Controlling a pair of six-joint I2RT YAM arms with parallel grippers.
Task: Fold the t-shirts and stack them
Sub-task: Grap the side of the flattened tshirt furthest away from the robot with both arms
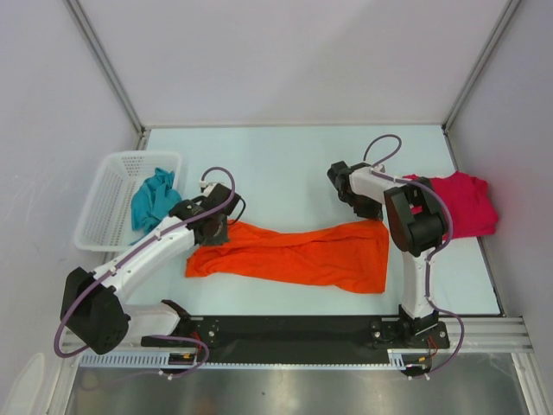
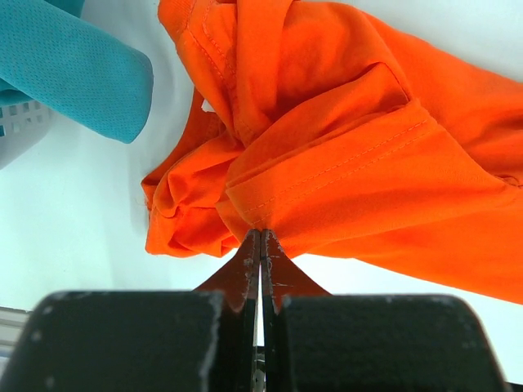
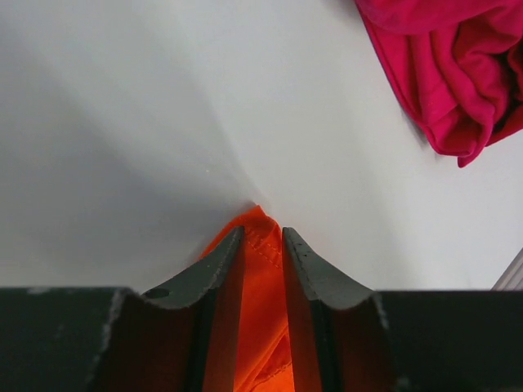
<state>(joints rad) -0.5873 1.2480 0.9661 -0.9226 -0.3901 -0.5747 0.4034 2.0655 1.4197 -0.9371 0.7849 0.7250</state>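
A white plastic mesh basket point(image 1: 108, 207) sat at the left edge of the table point(image 1: 285, 164), toward its far-left corner and slightly askew to that edge. The table top was pale and smooth. Plain white panels point(image 1: 285, 52) walled the far, left and right sides. Aluminium posts point(image 1: 104, 60) rose from the far corners.
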